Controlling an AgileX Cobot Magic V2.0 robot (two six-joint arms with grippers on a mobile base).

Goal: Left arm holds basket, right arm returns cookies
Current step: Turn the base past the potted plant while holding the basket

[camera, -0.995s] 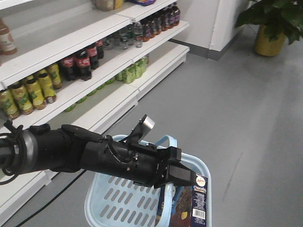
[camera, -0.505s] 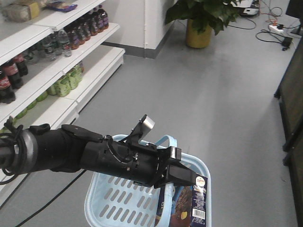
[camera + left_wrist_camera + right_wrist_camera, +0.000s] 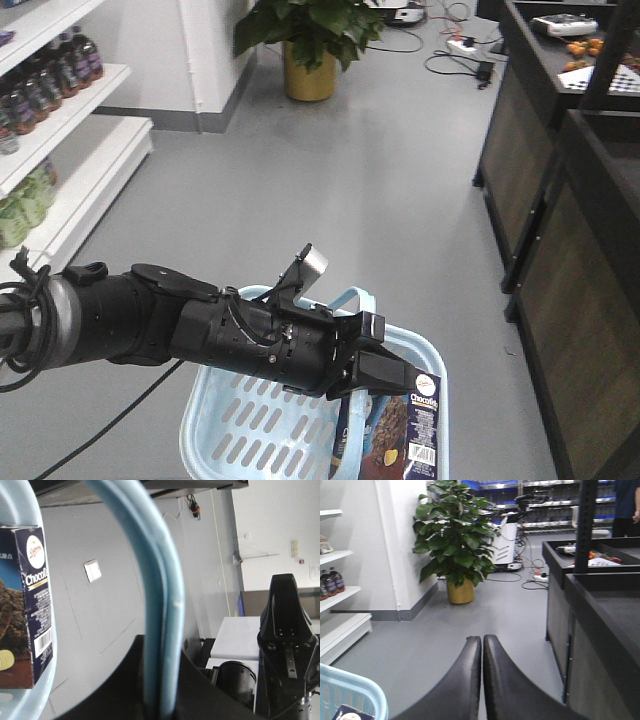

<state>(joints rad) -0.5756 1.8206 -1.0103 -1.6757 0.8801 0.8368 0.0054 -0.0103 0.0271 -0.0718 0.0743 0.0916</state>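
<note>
My left arm [image 3: 200,335], thick and black with a silver tab, reaches across the front view. Its gripper [image 3: 385,375] is shut on the light blue loop handle [image 3: 352,300] of the basket [image 3: 230,425]. In the left wrist view the jaws [image 3: 160,647] clamp the handle [image 3: 157,580] from both sides. The dark cookies box [image 3: 412,430] stands upright in the basket's right corner; it also shows in the left wrist view [image 3: 30,605]. My right gripper [image 3: 482,640] is shut and empty, beside and above the basket's corner [image 3: 357,687].
White shelves with bottles [image 3: 45,110] run along the left. A potted plant [image 3: 305,40] stands at the far wall. Dark counters [image 3: 575,210] line the right side. Grey floor [image 3: 340,190] lies between them. Cables and a power strip [image 3: 465,45] lie near the plant.
The whole view has swung right: the shelves slid off to the left, the plant moved toward the middle and the dark counters came in. The left arm, basket and cookies box keep their places in the frame.
</note>
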